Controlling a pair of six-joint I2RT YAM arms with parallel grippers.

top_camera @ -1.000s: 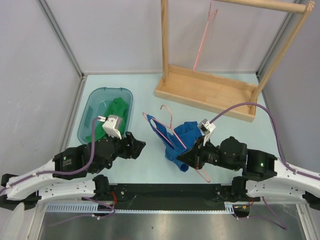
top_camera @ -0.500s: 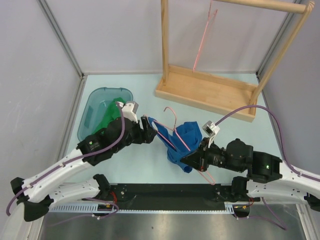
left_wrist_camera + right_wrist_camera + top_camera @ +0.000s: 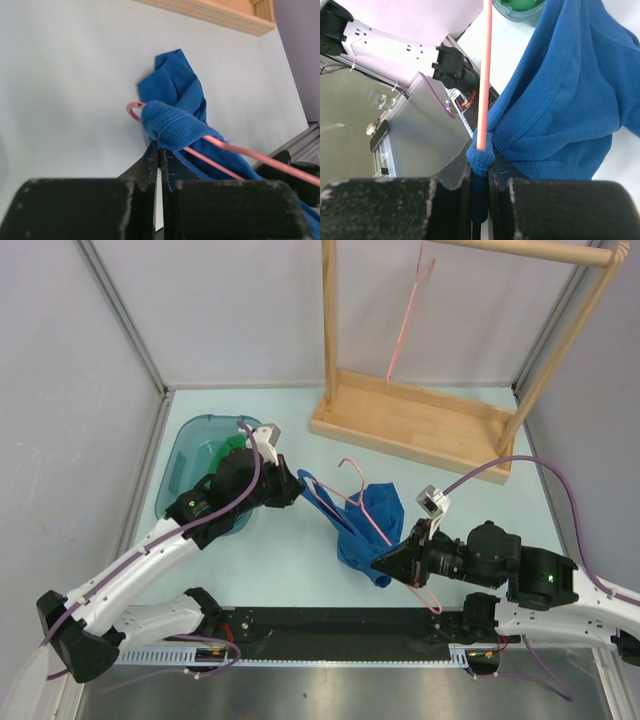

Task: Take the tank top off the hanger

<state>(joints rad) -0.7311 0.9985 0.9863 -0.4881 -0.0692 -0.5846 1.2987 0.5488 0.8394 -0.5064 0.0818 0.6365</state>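
Between left hand (image 3: pixel 296 488), right hand (image 3: pixel 382 562), tank top (image 3: pixel 374 512)

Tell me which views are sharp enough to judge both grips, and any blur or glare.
Top external: evenly lit and sharp on the tank top. Left wrist: left gripper blurred up close, tank top and hanger crisp. Right wrist: right gripper soft, tank top's knit sharp, no glare on it.

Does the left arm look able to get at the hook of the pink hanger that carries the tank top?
Probably yes for reach: the hook lies bare near the left gripper. But its jaws are shut on the tank top, so it must let go first.
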